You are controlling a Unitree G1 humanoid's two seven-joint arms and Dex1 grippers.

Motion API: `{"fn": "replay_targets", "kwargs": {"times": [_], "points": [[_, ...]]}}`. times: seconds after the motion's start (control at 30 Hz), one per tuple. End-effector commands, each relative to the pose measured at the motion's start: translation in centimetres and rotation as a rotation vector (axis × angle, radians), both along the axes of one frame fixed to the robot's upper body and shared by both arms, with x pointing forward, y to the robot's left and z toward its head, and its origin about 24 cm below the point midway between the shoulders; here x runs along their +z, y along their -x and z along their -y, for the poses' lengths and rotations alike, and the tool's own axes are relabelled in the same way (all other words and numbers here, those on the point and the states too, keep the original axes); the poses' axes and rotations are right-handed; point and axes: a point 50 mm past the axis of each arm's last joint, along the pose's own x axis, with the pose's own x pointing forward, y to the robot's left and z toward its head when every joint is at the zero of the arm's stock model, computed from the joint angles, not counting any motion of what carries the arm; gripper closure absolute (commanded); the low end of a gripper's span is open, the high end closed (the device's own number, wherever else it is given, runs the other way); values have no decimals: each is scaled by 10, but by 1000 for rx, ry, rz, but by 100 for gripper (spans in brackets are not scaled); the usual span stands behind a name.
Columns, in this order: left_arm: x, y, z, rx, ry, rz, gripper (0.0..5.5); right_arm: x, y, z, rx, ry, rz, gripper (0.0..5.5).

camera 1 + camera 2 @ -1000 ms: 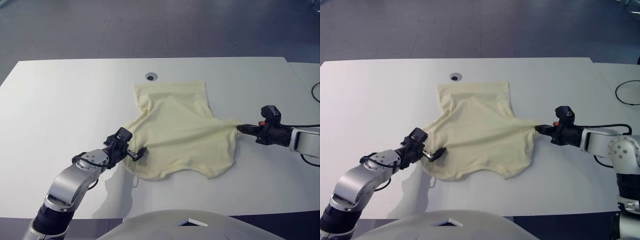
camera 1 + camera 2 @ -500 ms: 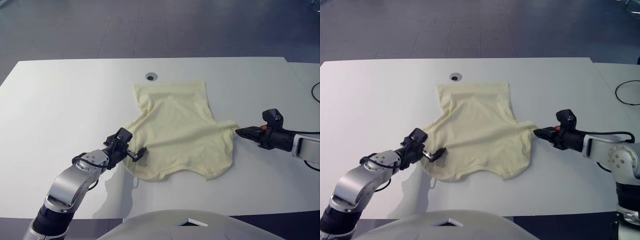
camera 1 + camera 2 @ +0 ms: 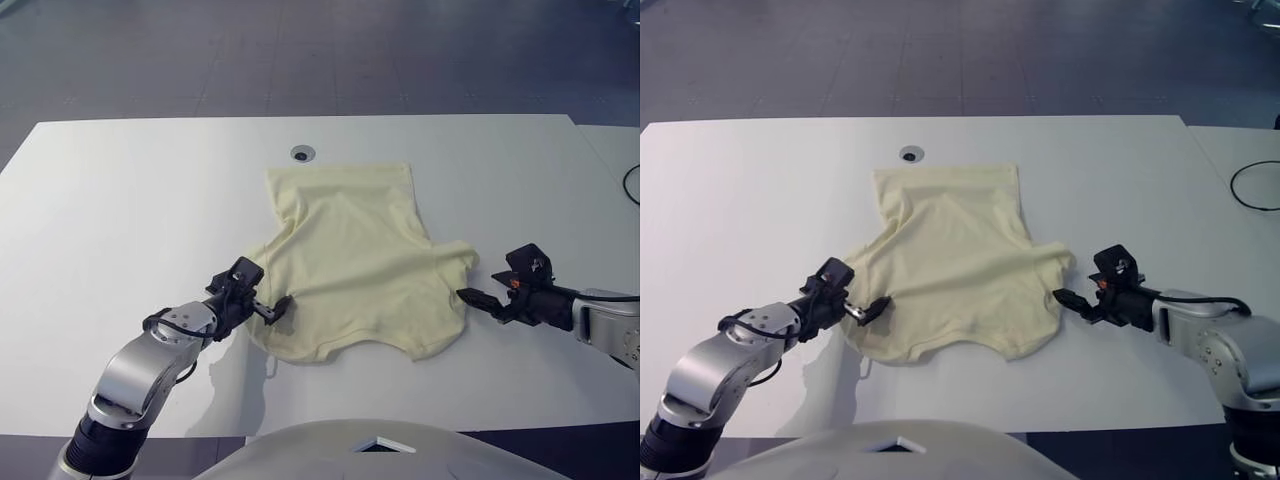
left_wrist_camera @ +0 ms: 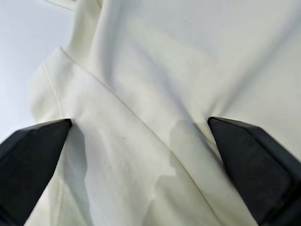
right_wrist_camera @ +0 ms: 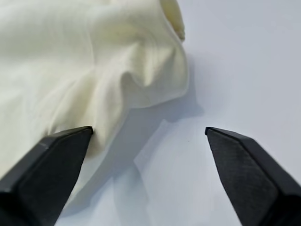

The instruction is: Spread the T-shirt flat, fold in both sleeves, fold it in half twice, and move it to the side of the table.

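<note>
Our pale yellow cloth T-shirt lies rumpled in the middle of the flat white table, its long way running near to far. Our right claw is wide open and empty, and the bunched sleeve sits just to its left. Our left claw is wide open too, holding nothing, over the shirt's near left edge.

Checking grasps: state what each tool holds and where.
Nothing is held. Left tool open over the T-shirt's near edge; right tool open at its right edge.
</note>
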Motion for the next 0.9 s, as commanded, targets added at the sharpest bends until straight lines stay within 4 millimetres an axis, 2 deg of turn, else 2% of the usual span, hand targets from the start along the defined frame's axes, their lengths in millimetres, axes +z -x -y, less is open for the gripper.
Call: {"fn": "replay_targets", "kwargs": {"times": [0.03, 0.17, 0.33, 0.4, 0.57, 0.7, 0.9], "points": [[-19, 9, -8, 31, -65, -119, 10, -12, 3, -13, 28, 30, 1, 19], [-19, 9, -8, 31, -67, -120, 10, -23, 6, -18, 26, 66, -9, 12], [-19, 9, -7, 32, -65, -118, 10, -32, 12, -21, -41, -34, -55, 12], [-19, 9, -7, 33, -64, -118, 10, -27, 10, -17, -72, -56, -39, 12], [-20, 12, -8, 43, -65, -122, 10, -1, 1, -1, -138, -116, 26, 12], [-20, 14, -9, 56, -65, -124, 10, 3, 4, 10, -182, -110, 10, 12], [-19, 17, -10, 68, -60, -121, 10, -13, 24, -2, -315, -406, -113, 12]]}}
